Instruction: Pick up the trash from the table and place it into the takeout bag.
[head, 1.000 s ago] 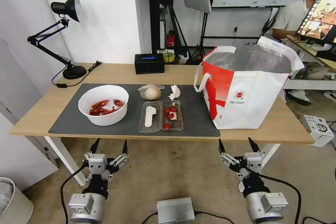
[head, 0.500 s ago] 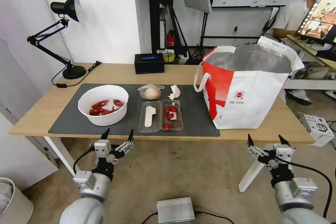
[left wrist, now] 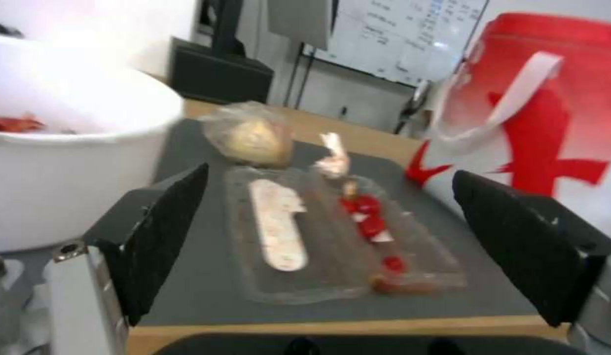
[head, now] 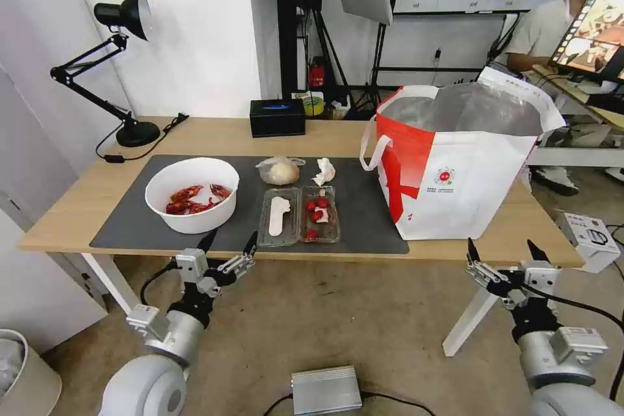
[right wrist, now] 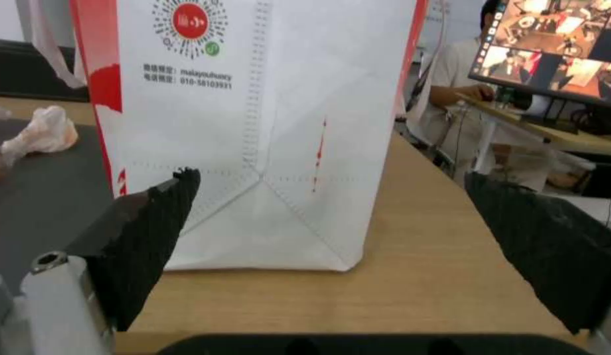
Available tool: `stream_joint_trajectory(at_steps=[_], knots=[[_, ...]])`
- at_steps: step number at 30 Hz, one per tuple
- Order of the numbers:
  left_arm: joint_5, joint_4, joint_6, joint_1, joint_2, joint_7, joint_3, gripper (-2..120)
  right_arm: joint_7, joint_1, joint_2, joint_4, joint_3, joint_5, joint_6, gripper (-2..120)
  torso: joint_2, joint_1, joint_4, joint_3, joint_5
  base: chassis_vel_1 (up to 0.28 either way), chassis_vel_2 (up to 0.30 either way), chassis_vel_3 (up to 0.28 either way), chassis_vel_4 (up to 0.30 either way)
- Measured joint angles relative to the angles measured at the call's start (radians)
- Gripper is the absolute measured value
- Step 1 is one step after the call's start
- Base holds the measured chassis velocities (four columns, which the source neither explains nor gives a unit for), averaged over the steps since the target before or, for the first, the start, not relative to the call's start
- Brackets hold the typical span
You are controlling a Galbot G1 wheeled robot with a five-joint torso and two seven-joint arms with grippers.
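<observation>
Head view: left hand (head: 229, 242), released, fingers spread, sits at the bench (head: 71, 208) front edge between bowl (head: 192, 195) and tray (head: 299, 214). Lump bag (head: 279, 171) and tissue (head: 324, 171) lie just behind the tray on the mat. Bag (head: 455, 162) stands right; right hand (head: 502, 252), released, hangs below its front corner.

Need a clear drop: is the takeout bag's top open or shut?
Open. The takeout bag stands upright on the table, its mouth spread wide, silver lining showing.
</observation>
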Motion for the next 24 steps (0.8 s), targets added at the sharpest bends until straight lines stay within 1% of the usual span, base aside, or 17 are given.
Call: stream_joint_trajectory(at_steps=[3, 4, 5, 6, 7, 9, 10, 11, 12, 13, 16, 17, 18, 19, 20, 21, 24], knots=[[-0.078, -0.026, 0.042, -0.009, 0.021, -0.027, 0.015, 100, -0.001, 0.0, -0.003, 0.002, 0.001, 0.001, 0.0, 100, 0.0, 0.0, 0.0001, 0.0, 0.0002, 0.0, 0.0, 0.0, 0.0], [-0.078, -0.026, 0.042, -0.009, 0.021, -0.027, 0.015, 100, -0.001, 0.0, -0.003, 0.002, 0.001, 0.001, 0.0, 100, 0.0, 0.0, 0.0001, 0.0, 0.0002, 0.0, 0.0, 0.0, 0.0], [-0.142, -0.04, 0.071, -0.019, 0.036, -0.054, 0.028, 100, -0.001, 0.0, -0.004, 0.003, 0.001, 0.001, 0.0, 100, 0.0, 0.0, 0.0001, 0.0, 0.0, 0.0, 0.0, 0.0, 0.0], [-0.24, -0.06, 0.106, -0.04, 0.054, -0.107, 0.05, 100, -0.001, 0.001, -0.004, 0.004, -0.004, 0.0, 0.0, 100, 0.0, 0.0, -0.0001, 0.0, 0.0002, 0.0, 0.0, 0.0, 0.0], [-0.24, -0.06, 0.106, -0.04, 0.054, -0.107, 0.05, 100, -0.001, 0.001, -0.004, 0.004, -0.004, 0.0, 0.0, 100, 0.0, 0.0, -0.0001, 0.0, 0.0002, 0.0, 0.0, 0.0, 0.0], [-0.417, -0.087, 0.158, -0.079, 0.071, -0.228, 0.089, 100, -0.001, 0.003, -0.006, 0.004, -0.016, -0.003, -0.001, 100, 0.0, 0.0, 0.0001, 0.0, 0.0002, 0.0, 0.0, 0.0, 0.0], [-0.417, -0.087, 0.158, -0.079, 0.071, -0.228, 0.089, 100, -0.001, 0.003, -0.006, 0.004, -0.016, -0.003, -0.001, 100, 0.0, 0.0, 0.0001, 0.0, 0.0002, 0.0, 0.0, 0.0, 0.0], [-0.462, -0.093, 0.17, -0.09, 0.073, -0.263, 0.101, 100, -0.001, 0.003, -0.006, 0.004, -0.018, -0.004, -0.001, 100, 0.0, 0.0, 0.0001, 0.0, 0.0002, 0.0, 0.0, 0.0, 0.0], [-0.555, -0.105, 0.194, -0.115, 0.074, -0.346, 0.124, 100, 0.0, 0.003, -0.006, 0.004, -0.021, -0.005, -0.002, 100, 0.0, 0.0, -0.0001, 0.0, 0.0001, 0.0, 0.0, 0.0, 0.0], [-0.555, -0.105, 0.194, -0.115, 0.074, -0.346, 0.124, 100, 0.0, 0.003, -0.006, 0.004, -0.021, -0.005, -0.002, 100, 0.0, 0.0, -0.0001, 0.0, 0.0001, 0.0, 0.0, 0.0, 0.0], [-0.794, -0.127, 0.221, -0.187, 0.053, -0.558, 0.178, 100, 0.003, 0.003, -0.013, 0.004, -0.023, -0.005, -0.008, 100, 0.0, 0.0, 0.0001, 0.0, 0.0002, 0.0, 0.0, 0.0, 0.0], [-0.794, -0.127, 0.221, -0.187, 0.053, -0.558, 0.178, 100, 0.003, 0.003, -0.013, 0.004, -0.023, -0.005, -0.008, 100, 0.0, 0.0, 0.0001, 0.0, 0.0002, 0.0, 0.0, 0.0, 0.0], [-0.866, -0.132, 0.221, -0.22, 0.034, -0.639, 0.198, 100, 0.004, 0.003, -0.014, 0.004, -0.023, -0.006, -0.009, 100, 0.0, 0.0, 0.0, 0.0, 0.0002, 0.0, 0.0, 0.0, 0.0], [-0.904, -0.132, 0.221, -0.244, 0.02, -0.692, 0.21, 100, 0.005, 0.002, -0.014, 0.003, -0.023, -0.006, -0.009, 100, 0.0, 0.0, -0.0001, 0.0, 0.0002, 0.0, 0.0, 0.0, 0.0], [-0.922, -0.131, 0.221, -0.261, 0.01, -0.719, 0.216, 100, 0.005, 0.002, -0.012, 0.002, -0.023, -0.007, -0.009, 100, 0.0, 0.0, 0.0, 0.0, 0.0002, 0.0, 0.0, 0.0, 0.0], [-0.922, -0.131, 0.221, -0.261, 0.01, -0.719, 0.216, 100, 0.005, 0.002, -0.012, 0.002, -0.023, -0.007, -0.009, 100, 0.0, 0.0, 0.0, 0.0, 0.0002, 0.0, 0.0, 0.0, 0.0], [-0.977, -0.11, 0.207, -0.321, -0.036, -0.806, 0.224, 100, 0.007, 0.002, 0.001, -0.004, -0.027, -0.01, -0.009, 100, 0.0, 0.0, -0.0001, 0.0, 0.0003, 0.0, 0.0, 0.0, 0.0]])
